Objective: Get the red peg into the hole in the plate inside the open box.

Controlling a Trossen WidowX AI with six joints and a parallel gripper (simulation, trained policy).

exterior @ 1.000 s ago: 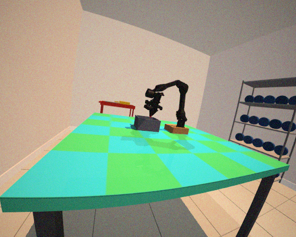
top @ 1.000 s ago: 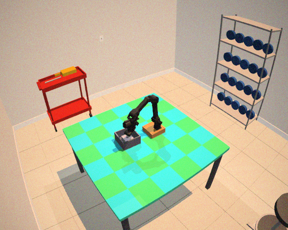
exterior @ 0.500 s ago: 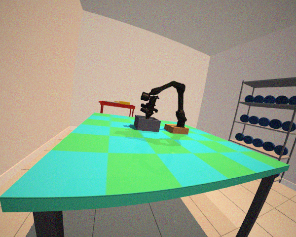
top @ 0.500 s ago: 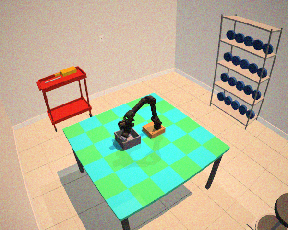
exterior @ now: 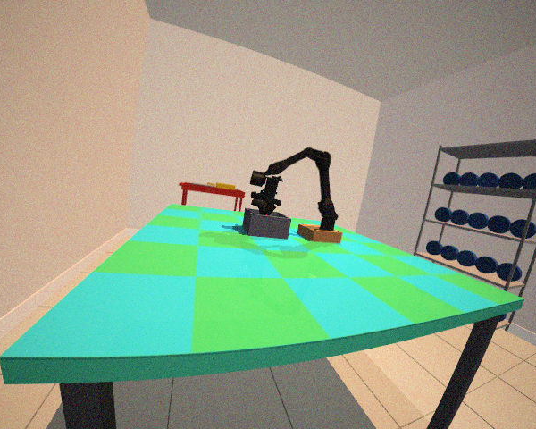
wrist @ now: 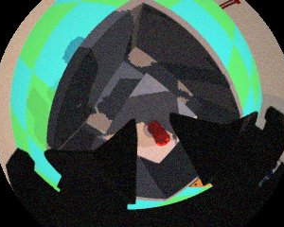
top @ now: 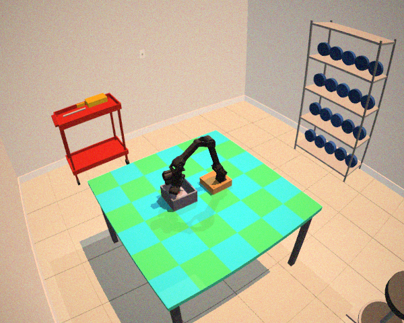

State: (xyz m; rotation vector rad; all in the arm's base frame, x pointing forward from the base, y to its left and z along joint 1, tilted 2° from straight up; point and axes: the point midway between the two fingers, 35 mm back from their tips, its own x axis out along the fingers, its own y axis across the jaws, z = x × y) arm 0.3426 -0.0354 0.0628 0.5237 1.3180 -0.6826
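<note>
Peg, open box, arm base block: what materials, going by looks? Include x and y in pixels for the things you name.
Red peg [wrist: 159, 133]: glossy plastic or painted, given the bright highlights at its end.
Open box [top: 186, 202] [exterior: 267, 226]: matte dark grey, perhaps plastic or painted wood; flat walls, no shine.
Base block [top: 214, 190] [exterior: 326, 237]: orange-brown, possibly wood; no grain discernible, so painted plastic is possible.
</note>
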